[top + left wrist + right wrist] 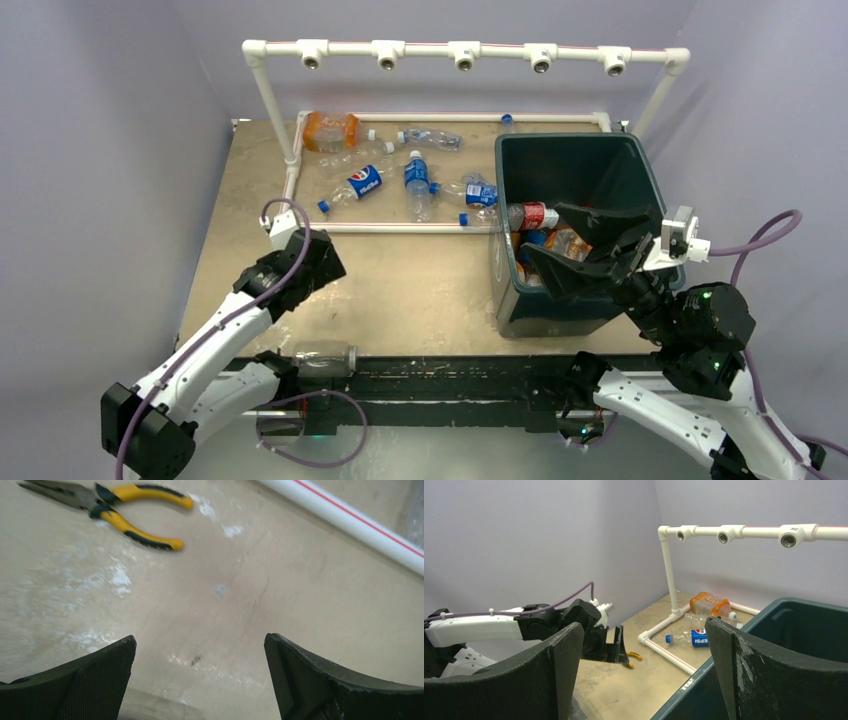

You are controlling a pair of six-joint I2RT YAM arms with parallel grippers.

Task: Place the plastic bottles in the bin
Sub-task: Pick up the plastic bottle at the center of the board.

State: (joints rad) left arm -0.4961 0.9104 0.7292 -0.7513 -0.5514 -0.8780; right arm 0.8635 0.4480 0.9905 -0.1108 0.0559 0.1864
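Observation:
The dark green bin point(640, 170) stands at the right of the table, with a red-labelled bottle point(530, 215) and others lying inside. Several plastic bottles lie on the table inside a white pipe frame: an orange one point(330, 130), a Pepsi one point(362, 182) point(700, 637) and a blue-labelled one point(417, 180). Another clear bottle point(325, 358) rests at the near edge. My right gripper point(565, 245) point(644, 626) hangs open and empty over the bin. My left gripper point(200, 642) is open low over bare tabletop, holding nothing.
Yellow-and-black pliers point(125, 510) point(633, 656) lie on the table just ahead of the left gripper. The white pipe frame point(400, 228) point(350, 517) fences the back of the table. A pipe rail with sockets point(460, 50) runs overhead at the back.

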